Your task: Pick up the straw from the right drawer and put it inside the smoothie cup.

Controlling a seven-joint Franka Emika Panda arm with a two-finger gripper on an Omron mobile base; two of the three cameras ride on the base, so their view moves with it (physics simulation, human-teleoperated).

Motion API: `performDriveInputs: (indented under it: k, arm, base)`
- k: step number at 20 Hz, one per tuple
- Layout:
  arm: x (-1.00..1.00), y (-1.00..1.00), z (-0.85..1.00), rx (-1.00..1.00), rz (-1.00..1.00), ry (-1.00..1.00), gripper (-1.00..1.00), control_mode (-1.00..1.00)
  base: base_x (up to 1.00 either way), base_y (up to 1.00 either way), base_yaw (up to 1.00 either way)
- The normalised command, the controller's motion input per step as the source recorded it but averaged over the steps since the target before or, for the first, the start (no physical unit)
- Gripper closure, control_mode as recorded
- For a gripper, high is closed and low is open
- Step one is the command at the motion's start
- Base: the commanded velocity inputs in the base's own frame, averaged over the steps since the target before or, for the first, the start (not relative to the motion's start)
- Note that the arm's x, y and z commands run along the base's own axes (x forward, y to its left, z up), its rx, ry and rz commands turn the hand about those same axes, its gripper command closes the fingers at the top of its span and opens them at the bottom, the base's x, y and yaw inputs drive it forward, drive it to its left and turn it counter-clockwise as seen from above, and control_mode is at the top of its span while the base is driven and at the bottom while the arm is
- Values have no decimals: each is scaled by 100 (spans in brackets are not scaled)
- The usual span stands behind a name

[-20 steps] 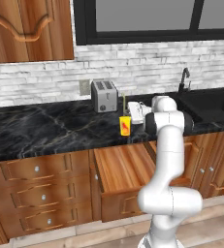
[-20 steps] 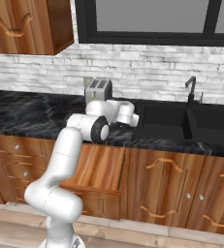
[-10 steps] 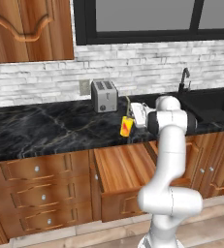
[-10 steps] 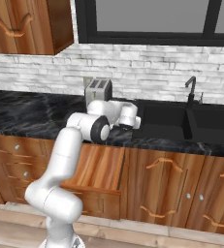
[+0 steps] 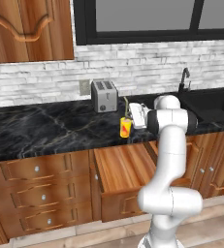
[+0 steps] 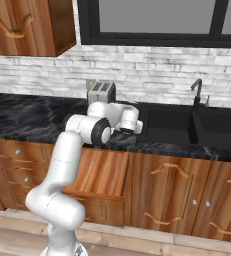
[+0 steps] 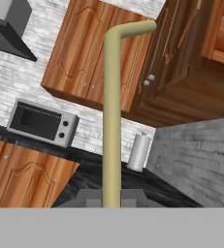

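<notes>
Straw (image 7: 112, 121) runs up the middle of the hand view from between the fingertips, its far end bent over, so the tool (image 7: 112, 199) is pinched narrow on it. In the left base view the straw (image 5: 125, 107) shows as a thin pale line rising just above the yellow cup (image 5: 126, 127), which stands on the dark bench (image 5: 45, 131) in front of the toaster (image 5: 104, 95); the hand lies just to the cup's right. The drawer (image 5: 128, 167) hangs open below the bench edge, its plank floor bare where it can be seen. The step in hand looks like the placing: the straw is out of the drawer and held at the cup. Next comes bringing its lower end over the cup's mouth, lowering it in, and letting go. Whether the lower end is already inside the rim is too small to tell. In the right base view the arm's own body hides cup and straw, and the toaster (image 6: 101, 92) peeks behind it.
</notes>
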Motion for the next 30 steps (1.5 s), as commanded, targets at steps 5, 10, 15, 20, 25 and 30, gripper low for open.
performDriveInputs:
  k: [5,10,15,20,25,30]
  arm:
    - [0,0,13,0,0,0,100,-100]
    - [0,0,18,0,0,0,100,-100]
    - [0,0,-12,-1,0,0,100,-100]
    - [0,-1,-31,-2,0,0,100,-100]
    - [0,-6,-9,0,0,0,100,-100]
    - [-3,-7,-2,0,0,0,100,-100]
  base:
    - [0,0,0]
    - [0,0,0]
    - [0,0,0]
    - [0,0,0]
    - [0,0,0]
    - [0,0,0]
